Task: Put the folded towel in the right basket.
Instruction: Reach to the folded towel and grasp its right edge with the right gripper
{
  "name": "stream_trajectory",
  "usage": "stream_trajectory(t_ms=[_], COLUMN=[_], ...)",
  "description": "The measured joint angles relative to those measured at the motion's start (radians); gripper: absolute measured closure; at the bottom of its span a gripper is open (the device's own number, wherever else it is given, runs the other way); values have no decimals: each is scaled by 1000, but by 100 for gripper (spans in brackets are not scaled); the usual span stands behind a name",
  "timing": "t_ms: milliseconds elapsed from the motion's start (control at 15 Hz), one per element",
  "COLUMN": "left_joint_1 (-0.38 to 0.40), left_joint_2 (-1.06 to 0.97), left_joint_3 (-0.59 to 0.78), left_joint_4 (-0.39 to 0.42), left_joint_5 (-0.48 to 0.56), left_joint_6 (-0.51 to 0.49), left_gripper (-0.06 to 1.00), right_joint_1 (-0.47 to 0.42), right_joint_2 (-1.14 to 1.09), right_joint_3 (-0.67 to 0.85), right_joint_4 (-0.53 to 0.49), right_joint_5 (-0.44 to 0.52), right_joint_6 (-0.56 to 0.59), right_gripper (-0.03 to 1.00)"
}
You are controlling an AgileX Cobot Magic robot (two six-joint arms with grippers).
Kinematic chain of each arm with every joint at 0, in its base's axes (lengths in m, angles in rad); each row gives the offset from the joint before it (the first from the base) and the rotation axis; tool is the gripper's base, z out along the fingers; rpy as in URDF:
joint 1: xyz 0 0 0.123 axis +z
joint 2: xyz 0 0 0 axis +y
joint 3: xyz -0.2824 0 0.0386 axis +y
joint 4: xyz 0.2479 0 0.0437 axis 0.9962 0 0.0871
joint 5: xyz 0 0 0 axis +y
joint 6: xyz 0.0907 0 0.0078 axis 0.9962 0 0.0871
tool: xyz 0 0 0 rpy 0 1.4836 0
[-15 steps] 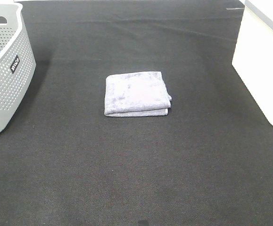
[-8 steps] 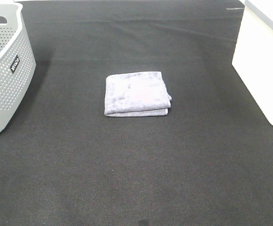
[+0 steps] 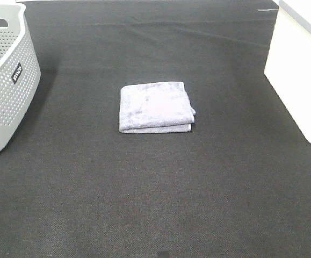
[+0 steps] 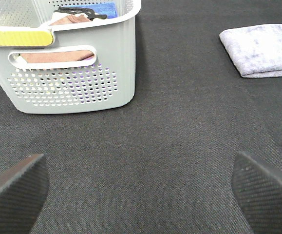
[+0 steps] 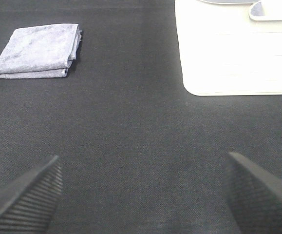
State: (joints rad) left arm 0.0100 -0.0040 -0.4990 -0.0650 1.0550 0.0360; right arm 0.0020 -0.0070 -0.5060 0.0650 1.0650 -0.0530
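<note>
only the fingertips of the robot's body show, in the two wrist views. the left gripper [image 4: 140,195] has two fingers [image 4: 15,189] of matte black, broad wedge shapes with blunt, rounded corners, their faces covered in a fine diagonal grain like woven fibre. the right gripper [image 5: 143,197] has the same pair of dark grey-black wedges. on these the surface carries thin, close-set parallel ridges, with a paler sheen along the upper edges.

We see the folded towel [image 3: 155,106] flat on the black mat [image 3: 155,193], 1 grey perforated basket [image 3: 7,91] on the left arm's side, 1 white basket [image 3: 300,75] on the right's.
</note>
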Motion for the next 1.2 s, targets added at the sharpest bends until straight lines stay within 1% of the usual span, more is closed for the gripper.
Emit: stream_trajectory(t_ms=[1200], left_joint_1=[0], left_joint_2=[0], left_joint_3=[0], left_joint_4=[0], left_joint_5=[0], left_joint_6=[0], left_gripper=[-2], right_joint_1=[0], right_joint_2=[0], right_joint_3=[0], right_joint_4=[0], right_joint_5=[0], right_joint_6=[0], right_gripper=[13])
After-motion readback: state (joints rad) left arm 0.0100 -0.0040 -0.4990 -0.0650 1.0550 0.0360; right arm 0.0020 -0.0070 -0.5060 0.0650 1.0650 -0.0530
